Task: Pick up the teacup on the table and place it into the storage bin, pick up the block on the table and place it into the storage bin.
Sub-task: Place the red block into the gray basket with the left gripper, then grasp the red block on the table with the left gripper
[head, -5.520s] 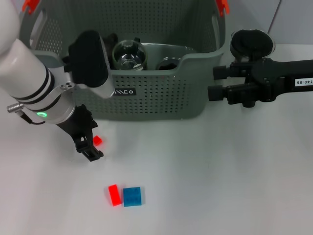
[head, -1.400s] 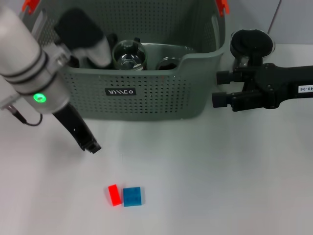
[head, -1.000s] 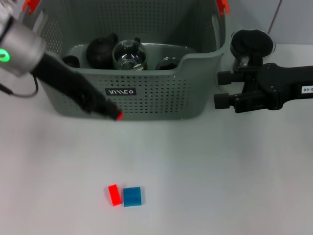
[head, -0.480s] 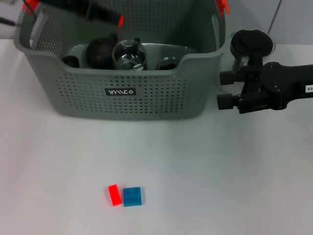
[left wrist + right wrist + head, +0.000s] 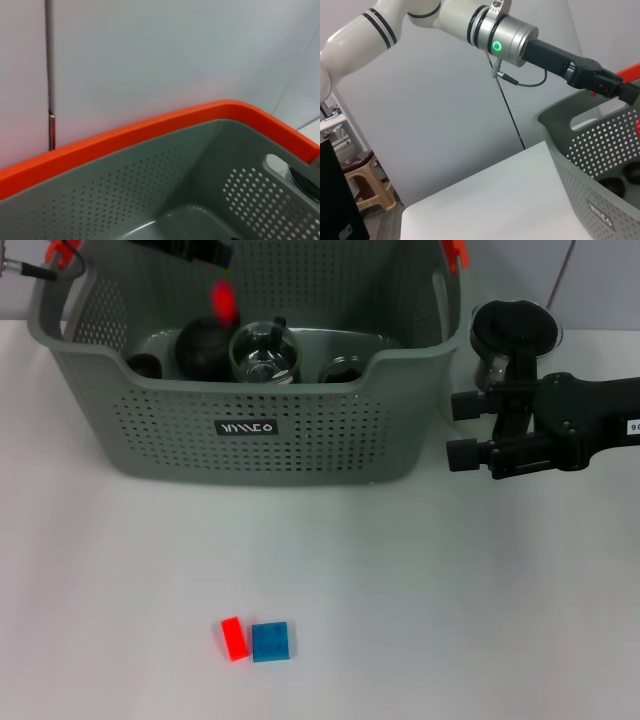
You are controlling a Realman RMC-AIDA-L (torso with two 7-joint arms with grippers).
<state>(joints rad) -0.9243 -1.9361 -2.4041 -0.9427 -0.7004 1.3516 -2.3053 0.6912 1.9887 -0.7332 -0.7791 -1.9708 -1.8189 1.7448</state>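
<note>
Released red block now falls into storage bin.

left gripper cut off at top edge of head view, falling red block motion-blurred, storage bin far rim cropped, right gripper fingers unclear

A black round stand sits far right on the white table. Beyond the table, a brown stool stands against the grey wall.
</note>
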